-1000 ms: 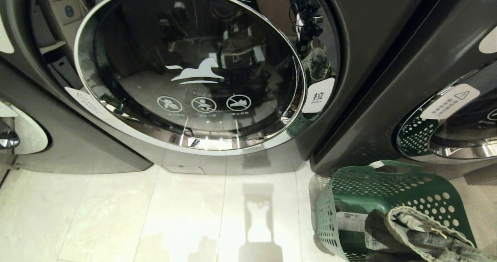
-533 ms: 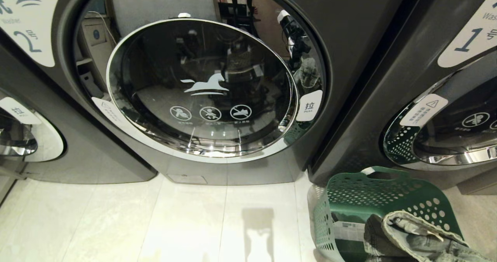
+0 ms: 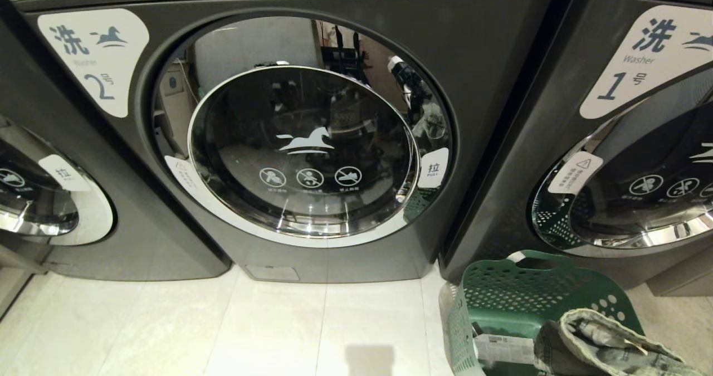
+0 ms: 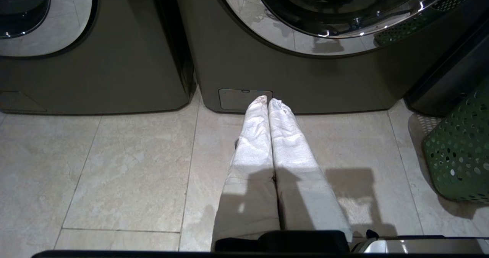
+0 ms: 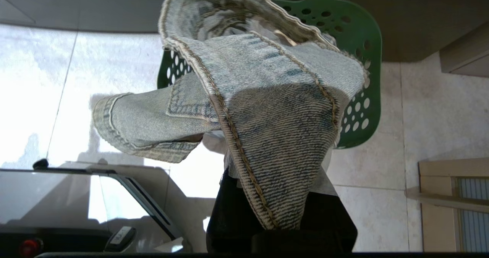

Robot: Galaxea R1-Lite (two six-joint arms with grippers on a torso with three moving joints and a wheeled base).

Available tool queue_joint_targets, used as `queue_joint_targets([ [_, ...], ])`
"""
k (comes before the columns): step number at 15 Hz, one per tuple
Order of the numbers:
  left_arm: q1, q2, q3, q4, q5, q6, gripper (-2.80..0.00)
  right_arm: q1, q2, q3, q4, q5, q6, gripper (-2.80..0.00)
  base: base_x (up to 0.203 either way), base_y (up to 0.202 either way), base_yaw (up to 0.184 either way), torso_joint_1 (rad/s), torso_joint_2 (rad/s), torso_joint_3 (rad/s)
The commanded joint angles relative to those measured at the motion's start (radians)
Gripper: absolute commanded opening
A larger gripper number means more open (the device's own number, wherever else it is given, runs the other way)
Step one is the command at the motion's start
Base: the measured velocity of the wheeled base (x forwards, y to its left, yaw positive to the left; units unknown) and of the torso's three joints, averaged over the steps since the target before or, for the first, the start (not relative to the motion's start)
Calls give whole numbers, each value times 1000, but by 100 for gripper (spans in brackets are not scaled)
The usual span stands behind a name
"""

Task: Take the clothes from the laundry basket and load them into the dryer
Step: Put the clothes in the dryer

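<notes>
Pale stone floor tiles (image 3: 167,331) run up to a row of dark grey front-loading machines. Nearest, in the right wrist view, the right gripper (image 5: 263,166) is mostly buried under a faded denim garment (image 5: 267,109); the cloth drapes over and around its fingers, which are closed on it, and the garment hangs above the green laundry basket (image 5: 359,59). In the head view the same denim bunches at the lower right, over the basket's near rim, and a white label shows inside the basket's perforated wall. The left gripper (image 4: 268,102) points low over the tiles, its two white-wrapped fingers (image 4: 252,143) pressed together with nothing between them, tips aimed at a small service flap (image 4: 229,99) at the foot of the middle machine. Farther on, that machine, marked 2 (image 3: 100,86), has its round glass door (image 3: 303,153) closed, with a white pull tab (image 3: 433,167) at the door's right edge. The basket stands on the floor just before the machine marked 1 (image 3: 618,86), to the right
</notes>
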Motion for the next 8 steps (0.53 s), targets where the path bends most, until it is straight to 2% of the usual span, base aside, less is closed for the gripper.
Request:
queue_joint_targets([
  [1, 0, 0, 2, -1, 0, 0, -280, -9, -21, 1, -2, 0, 0, -280, 0, 0, 0, 0, 3, 205],
  [8, 0, 0, 2, -1, 2, -3, -280, 8, -84, 2, -2, 2, 0, -280, 0, 0, 0, 2, -1, 201],
])
